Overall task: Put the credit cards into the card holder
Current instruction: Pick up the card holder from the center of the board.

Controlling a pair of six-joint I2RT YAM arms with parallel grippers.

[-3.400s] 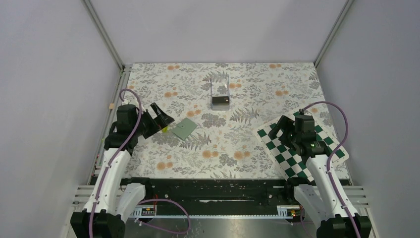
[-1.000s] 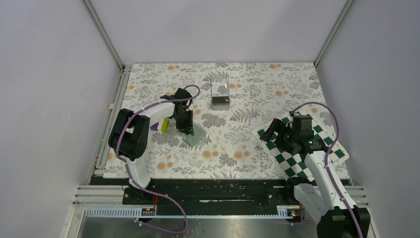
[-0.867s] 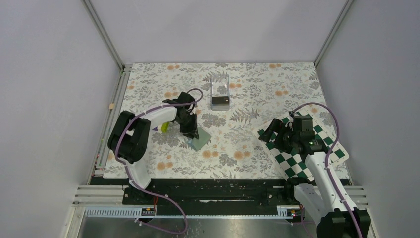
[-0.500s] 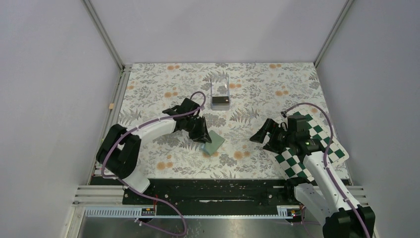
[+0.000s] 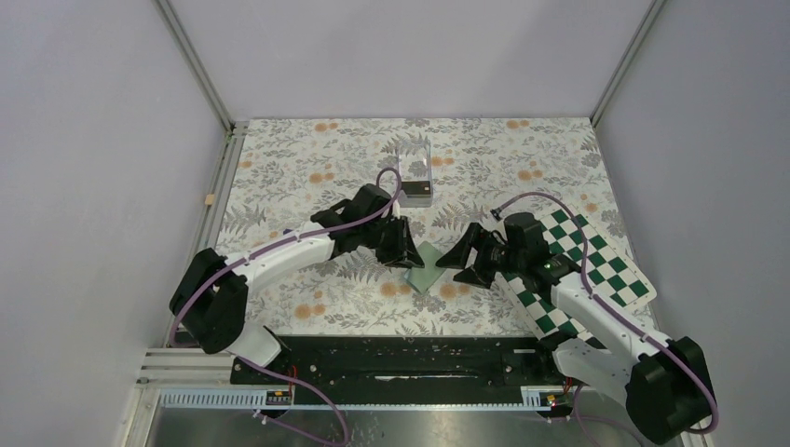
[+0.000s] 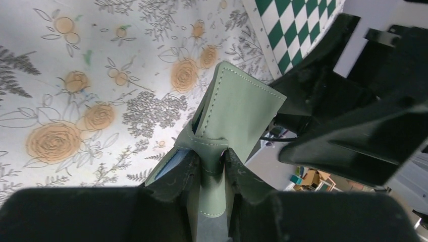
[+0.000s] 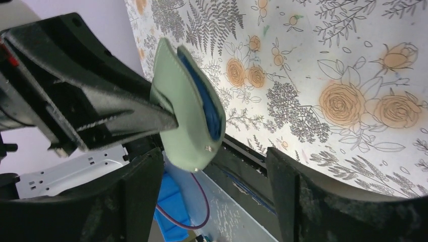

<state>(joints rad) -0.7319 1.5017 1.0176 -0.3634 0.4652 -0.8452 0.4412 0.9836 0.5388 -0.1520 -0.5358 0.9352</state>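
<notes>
A: How much room was there around the arms?

B: Pale walls (image 5: 93,186) closed the surface (image 5: 307,168) on the left, the far and the right side, and a black rail (image 5: 401,349) ran along the near edge. Both arms met over the near middle. The cloth was mostly bare to the left and beyond them. A chequered board (image 5: 596,270) covered the near right part.

A: And the wallet?

B: The left pincer (image 5: 405,251) (image 6: 211,166) was clamped on the strap of the wallet (image 5: 427,268) (image 6: 237,108) (image 7: 184,111) and held it on edge, tilted, between the two arms. The right pincer (image 5: 456,256) (image 7: 212,186) stood wide open just beside it, holding nothing. The wallet's lower corner was before the gap, apart from both fingers.

A: How did it look?

B: Flat, sage green and matte like leather, with a stitched seam and a small snap dot. Blue lining showed where it gaped a little. A black card (image 5: 415,191) lay in the clear box (image 5: 415,166) at the far middle, well apart from the pincers.
</notes>
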